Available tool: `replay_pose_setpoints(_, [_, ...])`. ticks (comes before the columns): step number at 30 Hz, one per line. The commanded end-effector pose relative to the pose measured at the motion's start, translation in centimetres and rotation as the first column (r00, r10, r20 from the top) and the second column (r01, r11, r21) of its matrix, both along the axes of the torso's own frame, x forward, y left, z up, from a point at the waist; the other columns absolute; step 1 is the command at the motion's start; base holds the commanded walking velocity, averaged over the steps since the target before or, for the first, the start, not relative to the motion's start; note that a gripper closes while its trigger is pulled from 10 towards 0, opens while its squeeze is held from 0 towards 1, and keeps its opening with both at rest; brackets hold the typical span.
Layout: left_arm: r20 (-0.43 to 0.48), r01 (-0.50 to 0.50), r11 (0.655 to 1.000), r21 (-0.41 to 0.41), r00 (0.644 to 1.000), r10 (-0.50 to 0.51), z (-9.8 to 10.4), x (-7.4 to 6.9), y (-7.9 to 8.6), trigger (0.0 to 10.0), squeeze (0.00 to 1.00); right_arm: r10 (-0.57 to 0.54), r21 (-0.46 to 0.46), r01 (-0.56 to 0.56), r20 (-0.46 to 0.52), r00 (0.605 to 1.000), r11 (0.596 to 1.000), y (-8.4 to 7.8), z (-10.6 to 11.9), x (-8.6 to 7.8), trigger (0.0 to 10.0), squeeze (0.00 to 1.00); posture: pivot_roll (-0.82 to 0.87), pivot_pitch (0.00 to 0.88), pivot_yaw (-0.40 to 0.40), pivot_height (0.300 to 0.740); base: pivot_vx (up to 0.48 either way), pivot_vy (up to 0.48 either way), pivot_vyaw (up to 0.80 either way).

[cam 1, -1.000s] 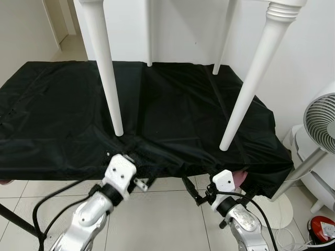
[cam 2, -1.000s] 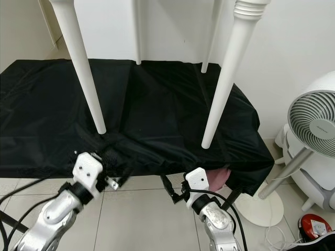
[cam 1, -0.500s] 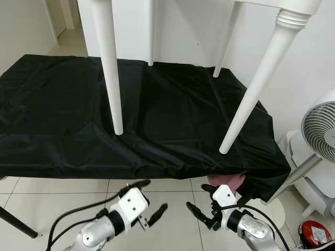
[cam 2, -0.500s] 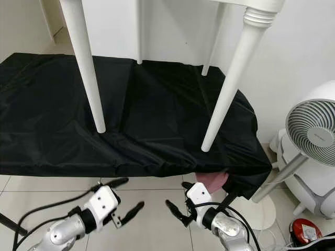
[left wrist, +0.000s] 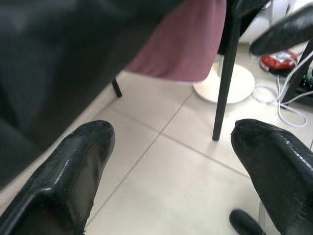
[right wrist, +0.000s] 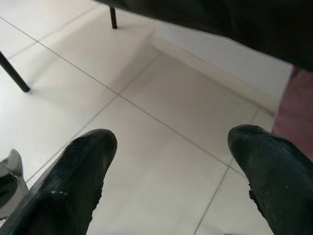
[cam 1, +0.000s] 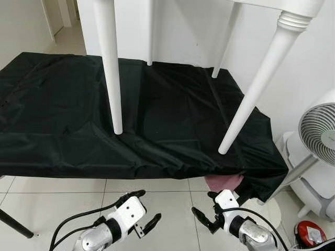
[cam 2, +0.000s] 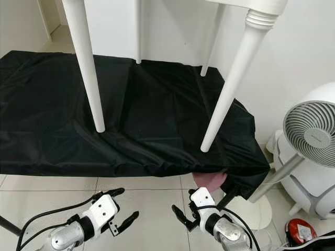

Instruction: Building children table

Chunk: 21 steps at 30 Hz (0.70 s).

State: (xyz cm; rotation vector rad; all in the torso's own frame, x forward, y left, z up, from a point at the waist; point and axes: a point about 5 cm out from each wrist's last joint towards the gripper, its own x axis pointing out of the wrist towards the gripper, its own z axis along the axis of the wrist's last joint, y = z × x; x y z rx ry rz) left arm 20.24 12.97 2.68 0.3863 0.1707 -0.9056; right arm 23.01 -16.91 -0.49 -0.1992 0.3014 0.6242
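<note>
Silver arms, white wrists, black cables, black pincer fingers (left wrist: 73,171)

Left arm: silver, bent low and reaching forward; left gripper (cam 1: 140,211) with both black fingers spread apart, holding nothing.
Right arm: silver, low, angled inward toward the left; right gripper (cam 1: 205,209) likewise parted and unloaded.
Black cables trail from both wrists.
</note>
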Motion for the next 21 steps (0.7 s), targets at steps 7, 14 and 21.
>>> replay_pose_setpoints(7, [-0.017, -0.059, 0.998, 0.009, 0.998, 0.059, -1.4, 0.1, 0.0, 10.0, 0.0, -0.052, -0.026, 0.051, -0.031, 0.998, 0.998, -0.7, -1.0, -0.3, 10.0, 0.0, 0.07, 0.0, -0.142, 0.74, 0.0, 0.0, 0.0])
replay_pose_setpoints(14, [-0.114, -0.174, 0.982, 0.076, 0.977, 0.182, -4.0, 0.7, 0.8, 10.0, 0.0, -0.121, -0.074, 0.114, -0.101, 0.987, 0.991, -1.2, -2.3, -0.5, 10.0, 0.0, 0.07, 0.0, -0.126, 0.74, 0.0, 0.0, 0.0])
replay_pose_setpoints(21, [-0.25, -0.245, 0.956, 0.163, 0.927, 0.28, -7.0, 0.1, 1.2, 10.0, 0.0, -0.234, -0.135, 0.209, -0.202, 0.951, 0.968, -1.9, -3.9, -1.2, 10.0, 0.0, 0.06, 0.0, -0.112, 0.74, 0.0, 0.0, 0.0])
